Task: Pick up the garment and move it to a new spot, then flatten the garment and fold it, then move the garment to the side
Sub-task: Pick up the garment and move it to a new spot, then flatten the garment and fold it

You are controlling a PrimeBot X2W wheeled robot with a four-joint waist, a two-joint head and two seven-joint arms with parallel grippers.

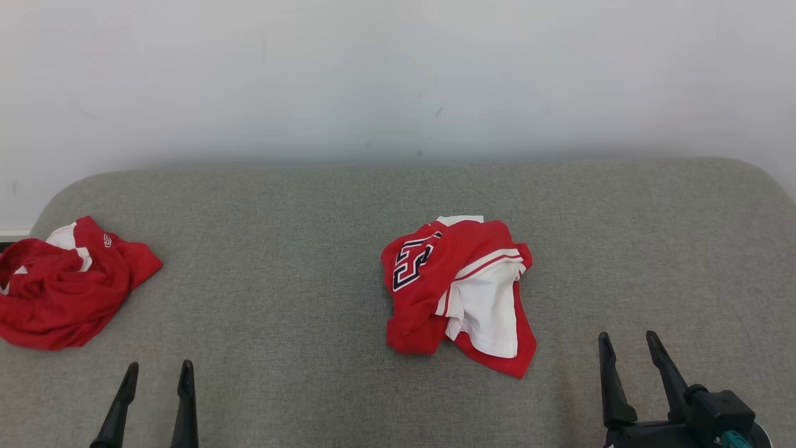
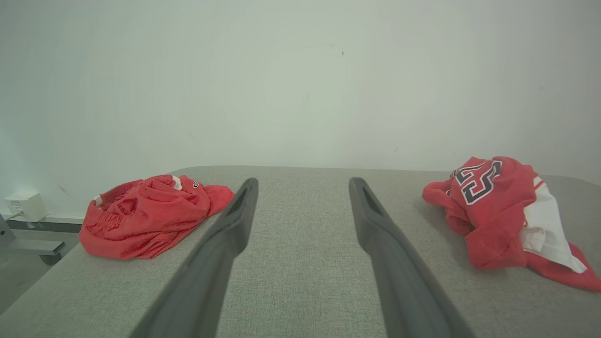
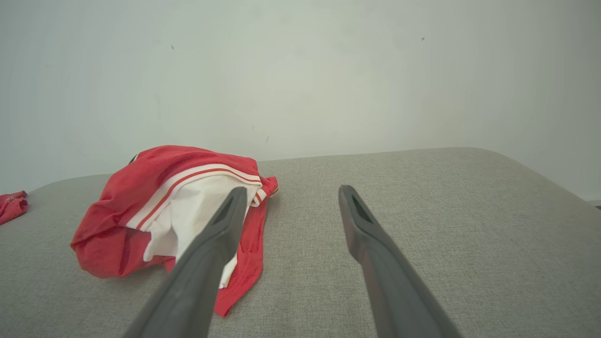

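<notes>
Fabric tabletop (image 1: 280,249), pale wall (image 1: 398,74) behind, numbered red garment (image 1: 429,280) centred, left pincer (image 1: 159,366) and right pincer (image 1: 627,336) spread

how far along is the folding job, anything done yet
Done: nothing visible. The red and white jersey lies crumpled mid-way across the grey surface, and a second red garment sits bunched at its left edge.
In hand: nothing. The left gripper and right gripper are open, clear of the cloth.
Left: pick up, move, flatten, fold, set aside.
</notes>
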